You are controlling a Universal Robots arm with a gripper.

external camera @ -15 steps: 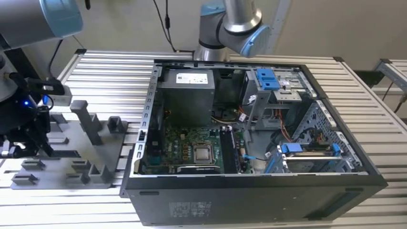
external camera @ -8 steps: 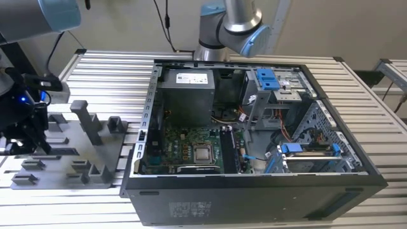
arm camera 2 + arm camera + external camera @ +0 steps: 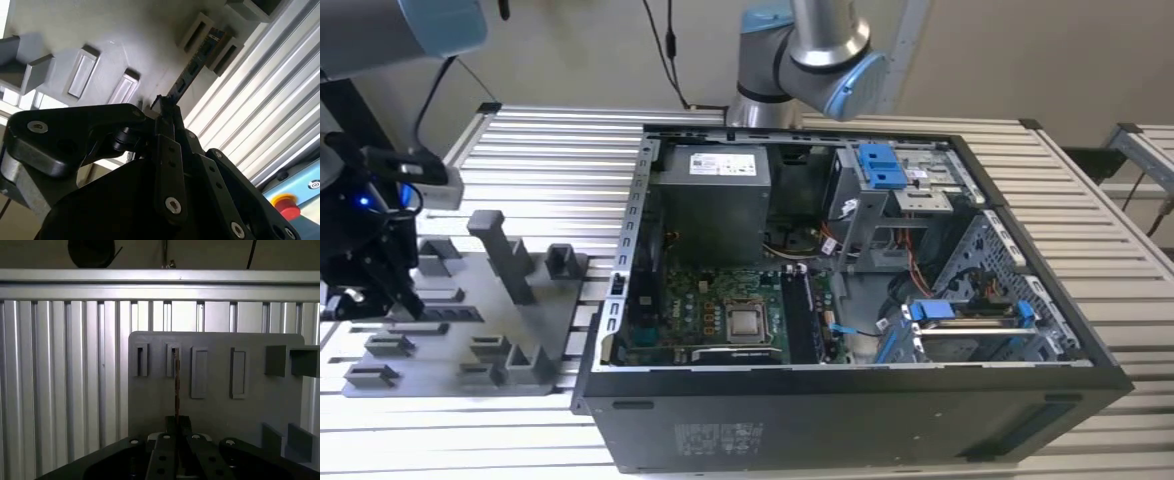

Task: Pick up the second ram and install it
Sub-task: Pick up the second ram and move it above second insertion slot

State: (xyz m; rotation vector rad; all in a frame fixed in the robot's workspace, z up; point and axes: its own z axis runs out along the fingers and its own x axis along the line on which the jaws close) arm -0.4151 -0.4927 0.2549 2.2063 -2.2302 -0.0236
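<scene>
Gripper (image 3: pixel 177 420) over the grey tray (image 3: pixel 220 410), beside the open computer case (image 3: pixel 854 410)
A post (image 3: pixel 503 255) rises on the tray; the second ram (image 3: pixel 176 382) is held above the tray slots; the gripper is pinched tight on its end.

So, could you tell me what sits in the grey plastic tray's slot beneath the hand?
Nothing; a thin dark ram stick is held above it, one end gripped by the hand.
</scene>
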